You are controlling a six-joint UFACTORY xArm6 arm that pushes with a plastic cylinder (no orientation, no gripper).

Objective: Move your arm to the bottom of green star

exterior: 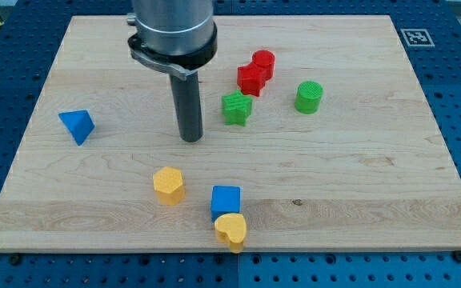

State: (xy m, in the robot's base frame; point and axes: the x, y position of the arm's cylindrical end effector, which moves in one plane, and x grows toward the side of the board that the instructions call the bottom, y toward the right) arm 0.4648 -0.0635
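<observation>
Square black-and-white marker tag at board's top-right corner, no readable text

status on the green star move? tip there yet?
Done: my tip is down on the board near the green star, on the star's left in the view and slightly lower.
In hand: closing on the spot below the star; no contact between them shows.
Left: shift toward the view's right so my tip sits directly under the star. The green cylinder and red blocks lie beyond it.

Board looks like pale wood with visible grain, smooth and matt. The green star and other blocks look like matt plastic. The rod's collar is shiny metal.
</observation>
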